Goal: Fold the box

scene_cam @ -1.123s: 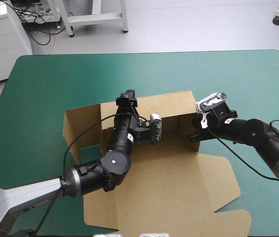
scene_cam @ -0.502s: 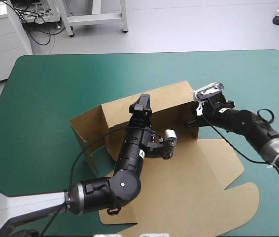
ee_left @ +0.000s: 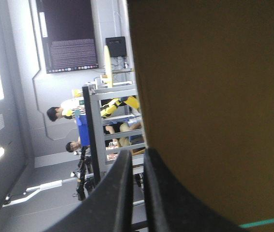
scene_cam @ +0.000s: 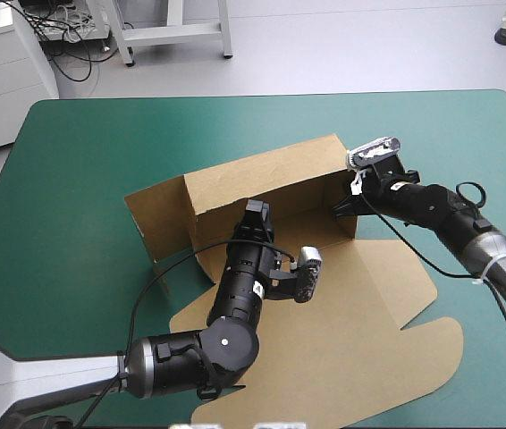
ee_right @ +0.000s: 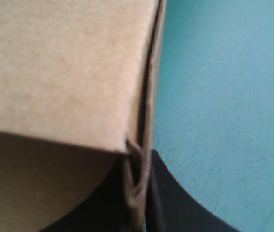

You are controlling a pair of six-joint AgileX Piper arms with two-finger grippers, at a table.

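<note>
Box (scene_cam: 324, 295) sits mid-desk (scene_cam: 74, 161), half up: far wall (scene_cam: 262, 179) and left wall (scene_cam: 159, 219) are raised, lid (scene_cam: 360, 357) lies flat near-right. Board looks light and stiff, likely bending only at creases; take wall edges near corners. Right jaws are clamped on the far right corner. Right wrist view shows the pinched board edge (ee_right: 139, 186), unclear from high view. Left jaws outside the box are nearly closed, seemingly empty.

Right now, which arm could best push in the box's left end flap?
Left. The left tool is free outside the box, nearer that flap; the right tool is clamped on the box's right corner.
</note>
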